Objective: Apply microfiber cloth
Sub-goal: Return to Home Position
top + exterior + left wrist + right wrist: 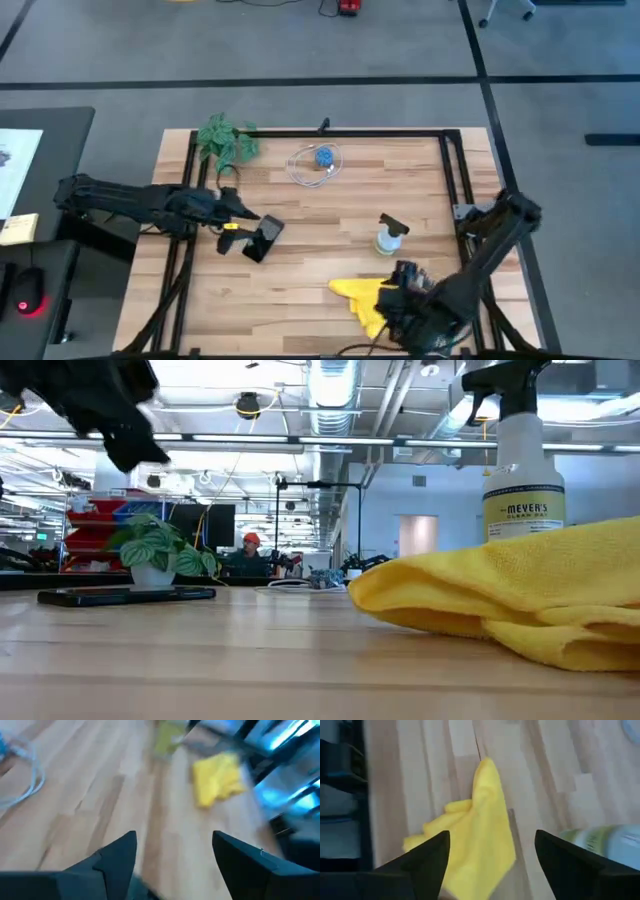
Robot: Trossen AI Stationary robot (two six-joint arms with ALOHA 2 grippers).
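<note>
The yellow microfiber cloth (360, 295) lies crumpled on the wooden table near its front edge, also seen in the low view (520, 600). My right gripper (396, 290) hovers over the cloth's right part, open, with the cloth (475, 845) showing below between its fingers (492, 835). A black smartphone (262, 238) lies flat left of centre. My left gripper (243, 225) stands open just left of the phone, nothing between its fingers (172, 837).
A spray bottle (390, 235) stands upright just behind the cloth. A small potted plant (225, 140) sits at the far left corner, and a coiled cable with a blue item (320, 160) lies at the far middle. A metal frame (455, 170) borders the table.
</note>
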